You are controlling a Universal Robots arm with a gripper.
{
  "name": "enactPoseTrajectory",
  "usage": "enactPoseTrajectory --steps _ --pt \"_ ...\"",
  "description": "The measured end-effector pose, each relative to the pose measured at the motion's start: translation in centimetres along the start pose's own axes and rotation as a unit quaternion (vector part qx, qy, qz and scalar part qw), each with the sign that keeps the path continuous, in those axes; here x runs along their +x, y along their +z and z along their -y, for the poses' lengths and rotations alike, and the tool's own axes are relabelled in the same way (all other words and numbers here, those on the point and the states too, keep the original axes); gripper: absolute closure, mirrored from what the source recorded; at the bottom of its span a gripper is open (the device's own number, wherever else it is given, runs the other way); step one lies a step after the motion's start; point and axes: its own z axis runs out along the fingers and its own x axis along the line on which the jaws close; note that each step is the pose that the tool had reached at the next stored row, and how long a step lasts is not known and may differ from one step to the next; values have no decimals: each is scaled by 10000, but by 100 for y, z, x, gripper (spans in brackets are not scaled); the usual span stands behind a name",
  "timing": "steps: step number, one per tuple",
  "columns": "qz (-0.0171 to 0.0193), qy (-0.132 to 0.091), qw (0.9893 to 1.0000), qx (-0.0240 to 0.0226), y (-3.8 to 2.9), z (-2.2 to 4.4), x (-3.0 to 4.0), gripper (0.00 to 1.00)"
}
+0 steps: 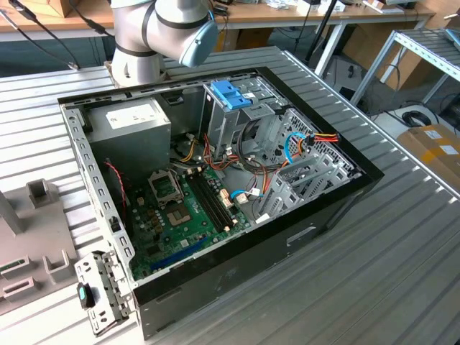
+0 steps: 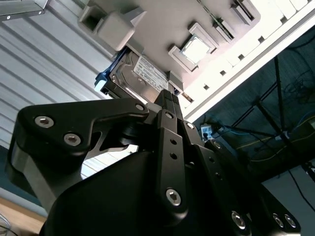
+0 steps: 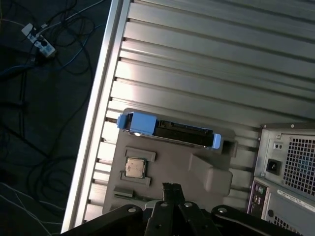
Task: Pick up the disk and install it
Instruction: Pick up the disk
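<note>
Step in hand: approach to the disk [image 3: 167, 132]; pick-up not yet made, by the look of it.
Gripper state: the gripper [image 3: 171, 187] has its jaws closed together, with nothing between them.
Disk location: straight ahead of the fingertips and apart from them, standing on 1 long edge in the grey holder [image 3: 197, 169].
Disk features: dark body, with 2 blue carrier ends showing.
Nearby parts: 1 processor chip [image 3: 134, 167] lies in a recess of the holder, off to 1 side of the disk. The computer case [image 3: 290, 162] stands off to 1 side, beyond the holder.
Support: the holder rests on the slatted metal table [image 3: 206, 59].
Jaw setting (judgement): the closed jaws cannot straddle the disk. They should be opened wider than its thickness before closing in.
Alignment (judgement): set the jaws parallel to the 2 flat faces, centred between the blue ends.
Clearance (judgement): stay clear of the chip and keep off the holder's raised blocks.
Grip (judgement): the faces look smooth, so a square, centred grip should prevent tilting.
</note>
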Motion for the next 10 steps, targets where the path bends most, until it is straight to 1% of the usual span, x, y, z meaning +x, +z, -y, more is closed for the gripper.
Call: enactPoseTrajectory --steps 6,10 --pt "-9 -221 9998 -5 0 0 0 90" --pt "-15 -349 9994 -8 0 0 0 90"
